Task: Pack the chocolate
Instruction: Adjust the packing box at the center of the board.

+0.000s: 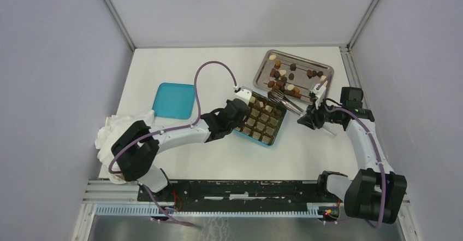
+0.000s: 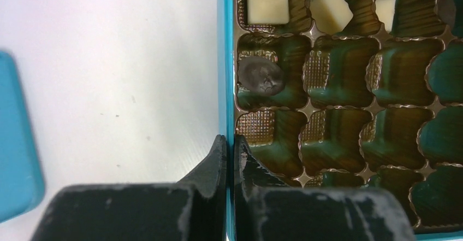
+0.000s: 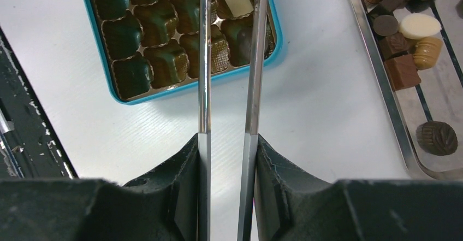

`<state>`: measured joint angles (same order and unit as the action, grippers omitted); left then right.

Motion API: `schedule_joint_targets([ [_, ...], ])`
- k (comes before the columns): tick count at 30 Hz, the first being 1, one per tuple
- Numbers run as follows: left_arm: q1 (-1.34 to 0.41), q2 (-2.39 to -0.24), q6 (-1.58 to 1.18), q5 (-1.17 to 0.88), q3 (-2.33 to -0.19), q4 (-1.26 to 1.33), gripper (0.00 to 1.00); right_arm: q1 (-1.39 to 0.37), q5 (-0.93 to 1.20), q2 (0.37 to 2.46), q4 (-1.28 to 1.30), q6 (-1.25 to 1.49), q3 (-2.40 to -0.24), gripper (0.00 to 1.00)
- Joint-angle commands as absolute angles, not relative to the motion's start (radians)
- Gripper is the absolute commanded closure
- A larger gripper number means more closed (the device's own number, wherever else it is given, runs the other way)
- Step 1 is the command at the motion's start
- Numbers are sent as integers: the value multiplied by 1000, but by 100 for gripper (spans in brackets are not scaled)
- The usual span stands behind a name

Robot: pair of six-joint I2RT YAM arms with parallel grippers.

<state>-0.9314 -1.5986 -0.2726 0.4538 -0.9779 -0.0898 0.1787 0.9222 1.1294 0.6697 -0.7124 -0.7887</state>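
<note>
Left pincer [image 2: 229, 156] is clamped tight on the side wall of the teal box [image 2: 225, 60]. One finger is outside over the bench [image 2: 120, 77] and the other inside over the brown gridded insert [image 2: 338, 142].

Across the way, the right pincer [image 3: 226, 148] grips the long metal tweezers [image 3: 203, 60]. Its jaws are pressed on the two blades, which stand slightly apart and reach out over the right side of the box.

And the chocolate [image 3: 403, 71]: most of it sits loose on the metal tray [image 3: 378, 80] at the far right of the bench, with dark, milk-brown and cream pieces all mixed. A few are in the box: three white squares along one row of the insert, and a dark round one in the next row, in the cell against the wall.

The teal lid [image 1: 173, 100] lies flat left of the box, with a white cloth [image 1: 117, 131] beyond it at the bench edge.
</note>
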Motion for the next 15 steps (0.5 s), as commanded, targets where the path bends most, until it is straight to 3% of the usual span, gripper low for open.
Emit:
schedule_joint_targets([
  [1, -955, -1497, -168, 611, -896, 139, 98, 179, 1014, 1093, 709, -755, -848, 100],
  [8, -961, -1463, -181, 616, -853, 162, 98, 179, 1051, 1074, 796, -828, -885, 100],
  [15, -949, -1572, -349, 474, -976, 10, 98, 177, 994, 1079, 823, -868, -887, 100],
])
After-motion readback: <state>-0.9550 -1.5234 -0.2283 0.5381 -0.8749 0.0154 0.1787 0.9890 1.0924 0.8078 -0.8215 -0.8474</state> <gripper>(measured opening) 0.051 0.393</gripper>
